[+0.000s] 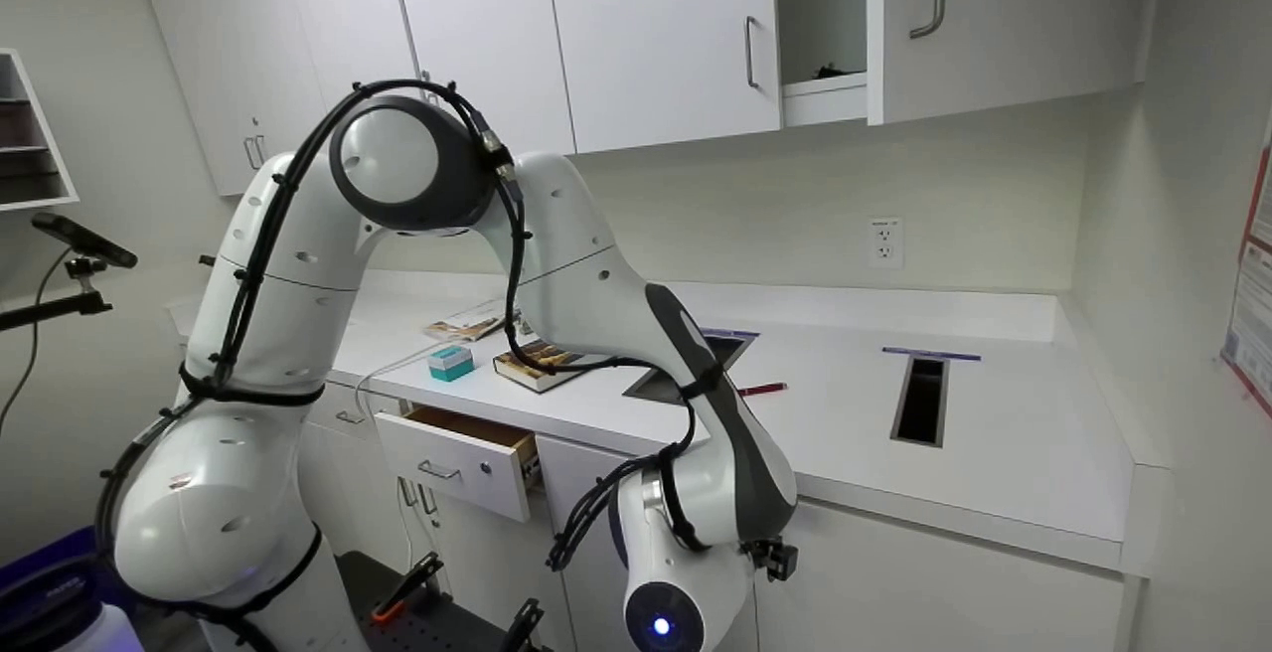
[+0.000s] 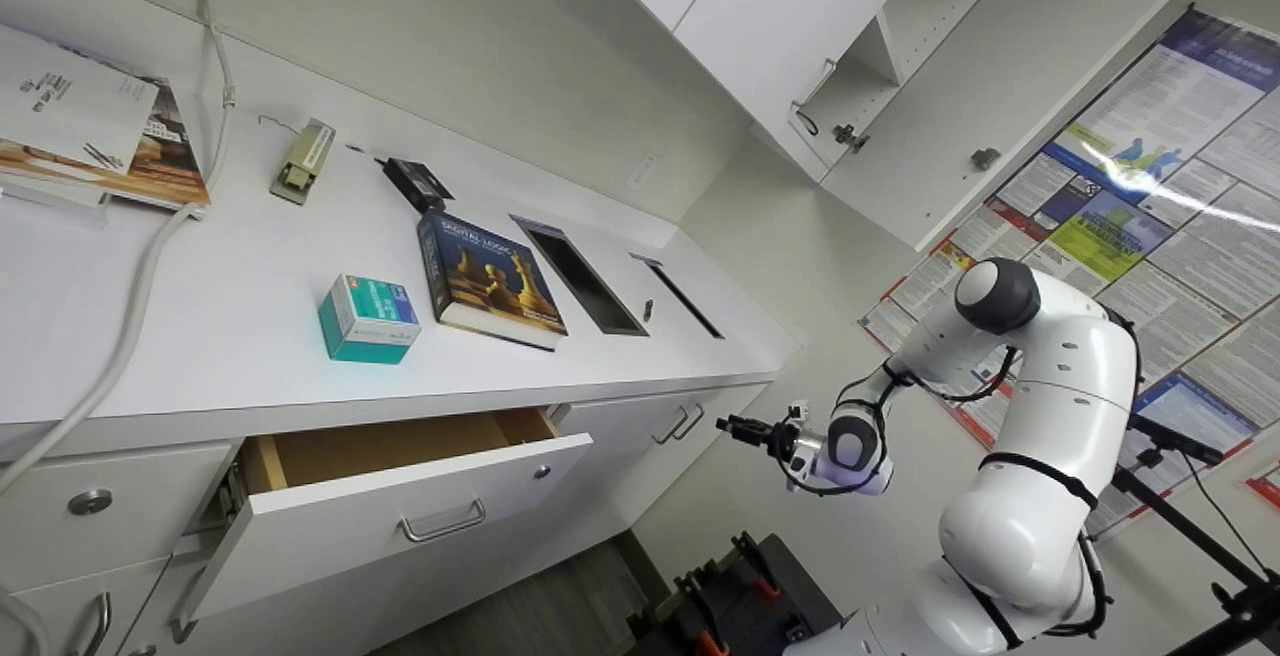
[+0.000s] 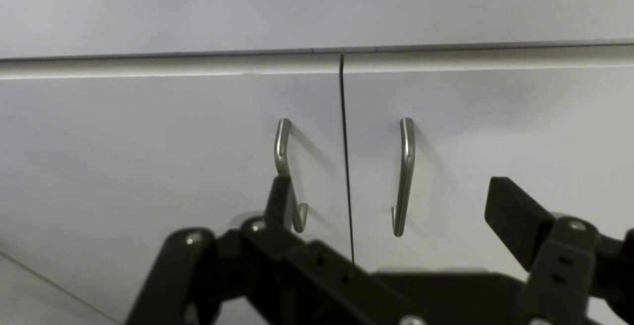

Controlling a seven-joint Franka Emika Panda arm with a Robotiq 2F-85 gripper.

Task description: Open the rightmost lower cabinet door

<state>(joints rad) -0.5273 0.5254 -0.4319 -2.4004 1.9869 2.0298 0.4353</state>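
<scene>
The rightmost lower cabinet door (image 1: 954,582) is a flat white panel below the counter, closed flush in the exterior view. In the wrist view the door (image 3: 495,117) fills the right half, and its silver bar handle (image 3: 406,171) stands near its top left corner. My gripper (image 3: 391,198) is open and empty. Its fingertips appear on either side of that handle, apart from the door. The left finger overlaps the neighbouring door's handle (image 3: 282,146) in the picture. In an exterior view the gripper (image 2: 735,426) points at the cabinet fronts; elsewhere the arm hides it.
The neighbouring lower door (image 3: 148,141) is closed too. A drawer (image 2: 400,516) stands pulled out further along the counter (image 1: 1033,453). An upper cabinet door (image 1: 1014,26) hangs open. A book (image 2: 495,281) and a teal box (image 2: 370,321) lie on the counter.
</scene>
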